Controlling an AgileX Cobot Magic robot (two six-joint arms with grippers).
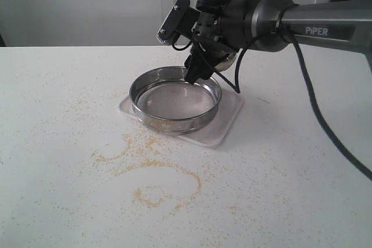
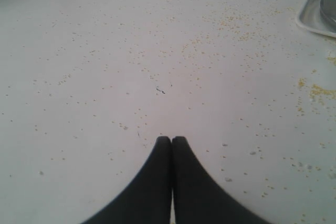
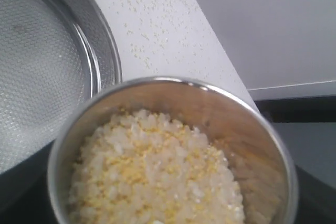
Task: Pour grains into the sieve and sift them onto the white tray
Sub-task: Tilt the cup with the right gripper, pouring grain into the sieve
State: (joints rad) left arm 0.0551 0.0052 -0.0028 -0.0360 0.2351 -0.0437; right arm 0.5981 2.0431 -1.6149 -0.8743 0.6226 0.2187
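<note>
- Right gripper (image 1: 199, 69): jaws wide around cup (image 3: 252, 150), top centre of exterior frame, over far rim of sieve (image 1: 170, 121).
- Grains (image 3: 157, 177): heaped in cup, unpoured.
- Tray (image 1: 225, 125): under sieve.
- Left gripper (image 2: 171, 145): closed, empty, above table (image 1: 302, 190).
- Risk: cup hangs at the rim's edge. A fast tip would likely throw grains past sieve and tray onto the littered table.

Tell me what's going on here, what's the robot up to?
The right gripper holds a steel cup full of grains at the far rim of the sieve, which sits on the white tray. Nothing is pouring yet, and the mesh looks bare. The left gripper hangs shut over the table, holding nothing. Stray granules lie scattered on the table in front of the tray.
</note>
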